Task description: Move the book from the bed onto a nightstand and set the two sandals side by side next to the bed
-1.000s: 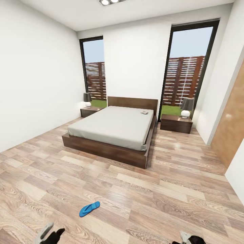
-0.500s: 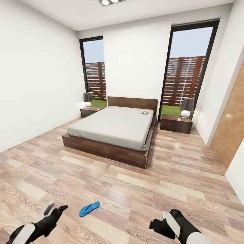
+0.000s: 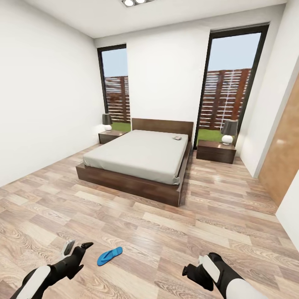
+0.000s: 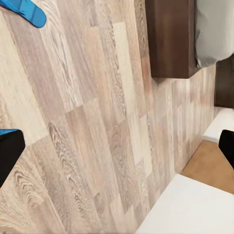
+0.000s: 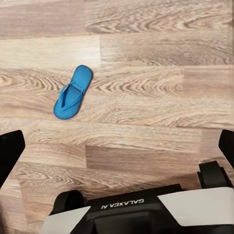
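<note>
Left gripper (image 3: 77,248): low at the head view's left, above the floor, just beside the sandal; its two fingers stand spread apart with bare floor between them, grasping nothing
Right gripper (image 3: 189,272): low at the head view's right, over bare planks, well apart from the sandal; in its wrist view the dark fingertips (image 5: 10,151) sit at opposite edges, wide apart, nothing between them
Sandal (image 3: 109,256): bright blue flip-flop lying flat on the floor between the two grippers, nearer the left one; straps up in the right wrist view (image 5: 73,99); well apart from the bed
Blue edges: in the left wrist view a blue heel end (image 4: 30,10) at one corner and a sliver of blue (image 4: 7,131) by a fingertip; cannot tell whether these are one sandal or two
Robot base (image 5: 146,214): white and black body with wheels, on the floor near the sandal
Floor (image 3: 174,224): light brown wood planks
Bed (image 3: 141,166): dark-brown frame, light-grey mattress, headboard against the far wall between two tall windows (image 3: 230,89)
Book (image 3: 177,137): small, lying on the mattress near the headboard, on the side toward the right nightstand; cover too small to read
Nightstands: one left of the bed (image 3: 109,136), one right of it (image 3: 216,150); each carries a lamp (image 3: 228,132)
</note>
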